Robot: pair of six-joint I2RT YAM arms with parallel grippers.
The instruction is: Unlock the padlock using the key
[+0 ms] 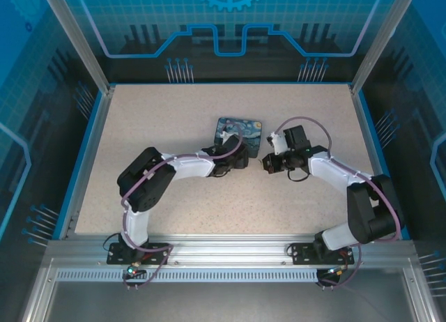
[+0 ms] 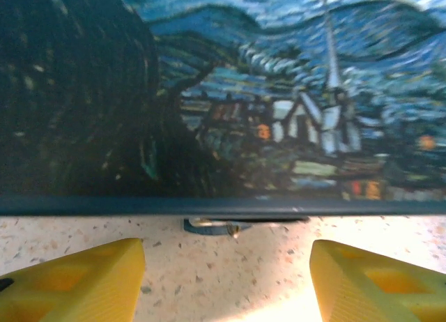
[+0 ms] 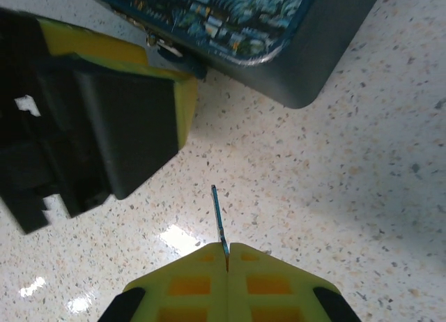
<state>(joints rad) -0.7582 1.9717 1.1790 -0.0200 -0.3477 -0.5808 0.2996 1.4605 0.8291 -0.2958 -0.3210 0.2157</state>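
I have the speckled surface (image 1: 174, 127) open on every side of the swirl-painted box (image 1: 235, 130), which sits near its middle. My left tool (image 2: 226, 266) faces the box's near edge, its fingers apart with nothing between them. My right tool (image 3: 228, 256), just off the box's rounded corner, is pinched together on the key (image 3: 219, 217). The padlock (image 2: 216, 226) sits under that near edge. The key's blade sticks out over the surface, clear of the box.
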